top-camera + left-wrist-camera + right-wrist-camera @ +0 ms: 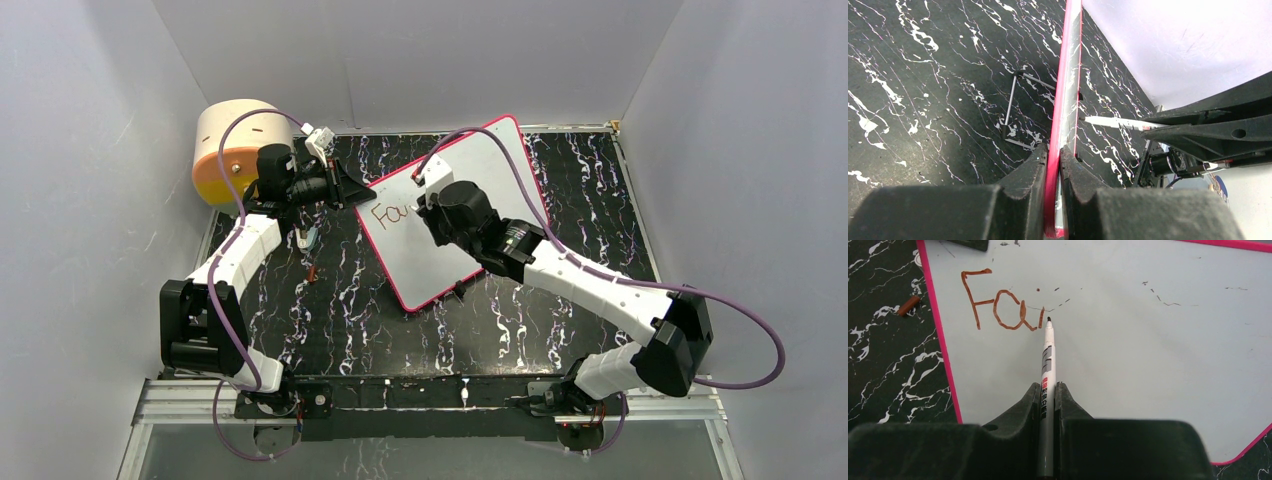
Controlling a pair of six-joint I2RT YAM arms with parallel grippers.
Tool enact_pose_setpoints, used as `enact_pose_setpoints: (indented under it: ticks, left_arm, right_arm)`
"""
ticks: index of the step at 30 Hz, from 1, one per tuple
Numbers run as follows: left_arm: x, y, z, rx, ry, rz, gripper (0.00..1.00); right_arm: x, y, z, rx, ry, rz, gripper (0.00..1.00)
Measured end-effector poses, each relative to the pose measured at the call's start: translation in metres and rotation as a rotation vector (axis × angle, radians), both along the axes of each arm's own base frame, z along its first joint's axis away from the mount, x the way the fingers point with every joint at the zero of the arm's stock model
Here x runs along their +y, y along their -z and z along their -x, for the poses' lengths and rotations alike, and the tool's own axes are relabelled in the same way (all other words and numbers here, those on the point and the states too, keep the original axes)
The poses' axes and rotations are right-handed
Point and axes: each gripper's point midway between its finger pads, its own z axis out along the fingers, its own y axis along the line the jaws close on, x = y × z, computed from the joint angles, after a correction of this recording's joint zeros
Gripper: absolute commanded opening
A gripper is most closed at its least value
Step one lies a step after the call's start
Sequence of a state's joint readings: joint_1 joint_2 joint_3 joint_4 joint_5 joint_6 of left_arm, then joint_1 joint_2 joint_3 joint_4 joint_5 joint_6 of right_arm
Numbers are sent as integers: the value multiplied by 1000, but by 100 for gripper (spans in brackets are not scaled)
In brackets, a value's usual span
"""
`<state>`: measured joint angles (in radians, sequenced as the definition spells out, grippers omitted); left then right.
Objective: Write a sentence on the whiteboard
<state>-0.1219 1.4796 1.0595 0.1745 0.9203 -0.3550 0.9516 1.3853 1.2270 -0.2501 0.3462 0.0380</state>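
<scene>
Three letters of the sentence (1000, 307) were down, "F", "a" and a short "i" stroke with its dot, all in brownish-red. By our reckoning that left the rest of the first word and every word after it unwritten, so the task was only just begun.

The whiteboard (425, 265) sat skewed at the middle of the table (350, 330), and it looked propped at a tilt. The left gripper (1054, 152) had its jaws pressed onto the pink frame at the board's upper-left edge, pinching it just beside the "F". The right gripper (1048, 387) had its jaws closed around the marker (1047, 365). The tip rested at the foot of the "i", but we could not tell whether it touched the surface.

Room to write was generous. To the right of the letters the board was blank apart from a few faint specks and dashes, and the whole lower half was free for a second line. The tight side was the left, where the "F" stood near the frame. A small brown cap (909, 305) lay on the table just outside that edge, and a tan-and-orange drum (235, 150) sat behind the left arm, well apart from the writing. We judged that the far frame edge on the right would limit the line's length.
</scene>
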Motion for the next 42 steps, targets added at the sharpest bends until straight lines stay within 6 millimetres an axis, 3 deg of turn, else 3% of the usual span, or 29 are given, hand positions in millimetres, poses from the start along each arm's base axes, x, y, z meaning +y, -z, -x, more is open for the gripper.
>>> enact_pose_setpoints:
  ticks: [9,31,42]
  left_arm:
    - [0,0,0,0,0,0,0]
    - [0,0,0,1,0,0,0]
    - [0,1,-1,1,-2,-1,0]
  right_arm:
    - [-4,-2,-11,-13,32,-30,0]
    - [3,5,-10,7,5,-31,0]
    - [-2,5,-15,-6,42,-20,0]
